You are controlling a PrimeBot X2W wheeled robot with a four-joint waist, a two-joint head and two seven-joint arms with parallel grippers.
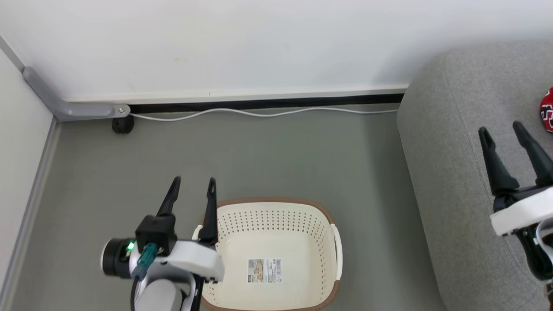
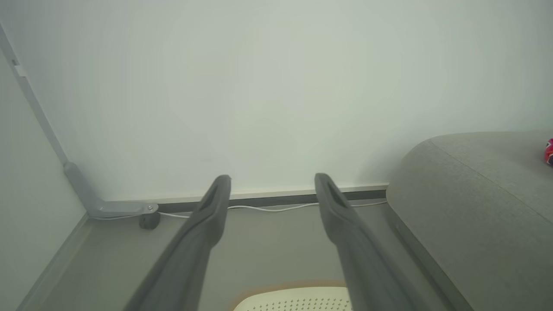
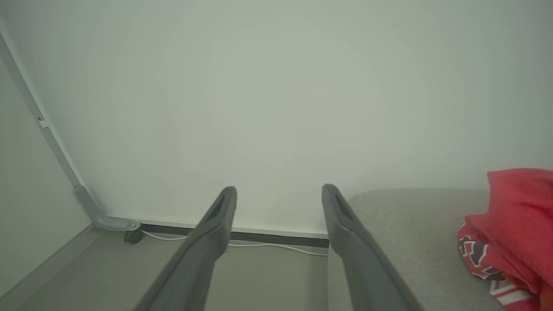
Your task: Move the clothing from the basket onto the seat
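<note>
Red fabric with white and dark lettering, the clothing point(image 1: 548, 110), lies on the seat point(image 1: 453, 172), a large grey upholstered sofa at the right of the head view. It is cut off by that view's right edge. In the right wrist view it shows as a crumpled red heap with striped trim on the grey cushion, off to the right of the fingers and apart from them.

The basket point(image 1: 276, 224) stands on the grey floor point(image 1: 259, 160) just left of the seat. Its cream perforated walls and brown rim frame a bare bottom with a paper label point(image 1: 264, 271).

The left gripper point(image 1: 194, 180) hangs at the basket's left side with its fingers spread wide and nothing between them. In the head view one finger crosses the rim by the white handle; whether it touches cannot be told. In the left wrist view the basket's far rim lies at the bottom edge between the two fingers.

The right gripper point(image 1: 500, 127) hovers over the front part of the seat, its fingers also wide apart and holding nothing.

Along the foot of the white wall runs a white cable point(image 1: 259, 113). A small black caster point(image 1: 122, 124) sits in the left corner under a grey bracket.
</note>
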